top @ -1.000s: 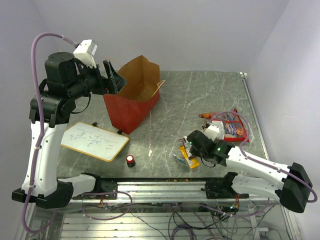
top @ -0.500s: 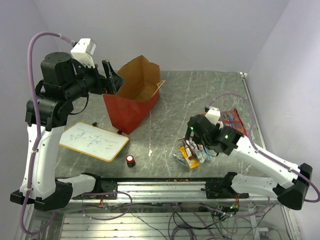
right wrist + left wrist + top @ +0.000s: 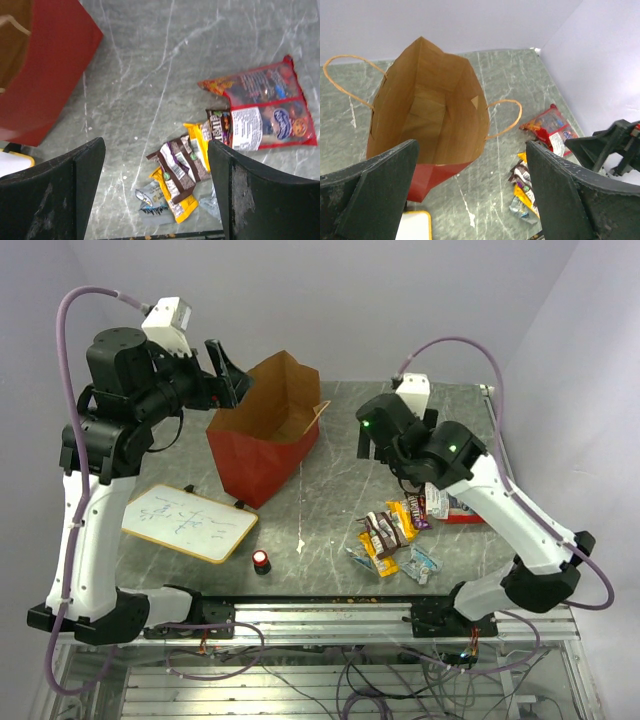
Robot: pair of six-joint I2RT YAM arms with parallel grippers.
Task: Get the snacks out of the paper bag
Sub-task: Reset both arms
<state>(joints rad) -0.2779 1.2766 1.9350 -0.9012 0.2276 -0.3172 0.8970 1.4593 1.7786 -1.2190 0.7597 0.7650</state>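
The paper bag [image 3: 262, 440] stands upright and open at the back left, red outside and brown inside; the left wrist view [image 3: 427, 100] shows no packet in it. The snacks lie on the table at the right. Several small bars [image 3: 392, 532] in yellow, brown and purple wrappers form a pile, also seen in the right wrist view [image 3: 187, 172]. The flat red chip bag [image 3: 462, 506] lies beside them [image 3: 265, 112]. My left gripper [image 3: 226, 380] is open and empty above the bag's left rim. My right gripper [image 3: 378, 438] is open and empty, high above the table between bag and snacks.
A wood-framed whiteboard [image 3: 190, 523] lies at the front left. A small red-topped black knob [image 3: 260, 561] stands near the front edge. A metal rail [image 3: 330, 618] runs along the near edge. Walls close the back and right sides.
My right gripper has risen from the snack pile and moved back toward the middle of the table, leaving the bars lying there. My left gripper has stayed over the bag.
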